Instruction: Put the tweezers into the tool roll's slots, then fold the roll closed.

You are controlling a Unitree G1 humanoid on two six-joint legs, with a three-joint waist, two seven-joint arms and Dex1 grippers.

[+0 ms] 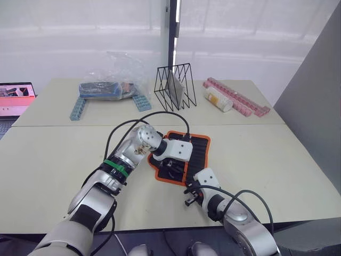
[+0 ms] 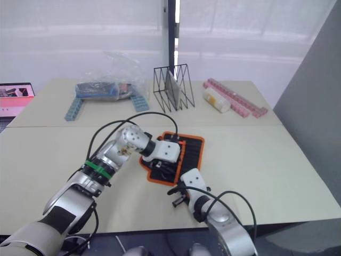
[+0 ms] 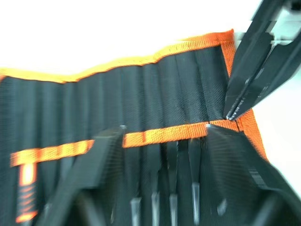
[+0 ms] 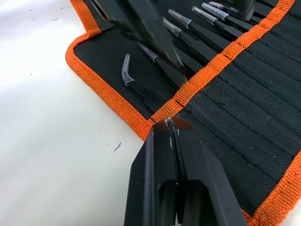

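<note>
Roll [image 1: 196,148] lies open and flat on the near table [image 1: 277,160], black fabric with orange trim, just in front of the wire rack [image 1: 175,86]. Across its inner face run the slots [image 4: 244,89], narrow stitched pockets edged by an orange band. The tweezers [image 4: 207,28] sit in those slots, their capped tips sticking out past the band in a row (one at the end has a bent clear cap).

The left gripper [image 3: 162,136] hovers over the roll, fingers spread wide, one on each side of the row of tweezer tips. Whether its fingers touch the fabric cannot be told.

The right gripper [image 4: 168,123] is at the roll's edge nearest the robot, where the orange band meets the trim. Its fingers are pressed together with only a thin seam between them, tips right at the trim; whether fabric is actually pinched between them is too fine to tell.

On the far table stand the rack, a clear plastic bag [image 1: 118,74] over some blue pieces, a small bottle [image 1: 218,100] and a row of pink blocks [image 1: 237,98]. A laptop [image 1: 15,98] sits at the far left edge.
</note>
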